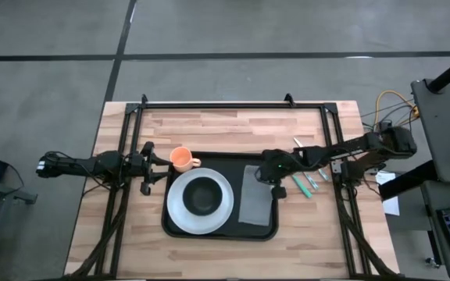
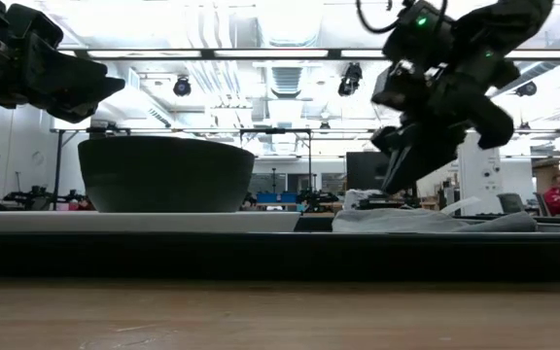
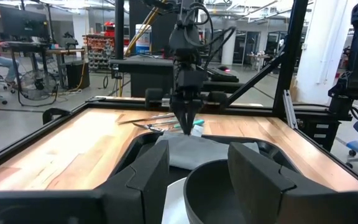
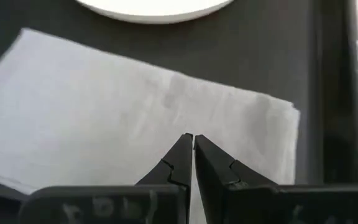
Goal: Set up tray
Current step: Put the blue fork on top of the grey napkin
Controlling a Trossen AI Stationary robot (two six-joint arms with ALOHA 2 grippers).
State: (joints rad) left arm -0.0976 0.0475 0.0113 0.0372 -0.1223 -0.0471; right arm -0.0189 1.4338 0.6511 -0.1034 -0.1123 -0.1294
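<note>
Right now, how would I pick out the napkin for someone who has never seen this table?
Find the black tray in the middle of the wooden table. A white plate with a dark bowl fills its left part; the napkin lies flat to the right of the plate, under the right tool. It is the only grey, folded rectangle there.

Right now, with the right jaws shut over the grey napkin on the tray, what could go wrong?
1. The right gripper hangs shut over the folded grey cloth napkin; if it drags or snags, the napkin could bunch or slide off the flat black rectangular tray.
2. The loose cutlery lies on the wood beside the tray, close under the right arm; a careless sweep could scatter it.
3. The open left gripper waits near the orange cup and could knock it.
</note>
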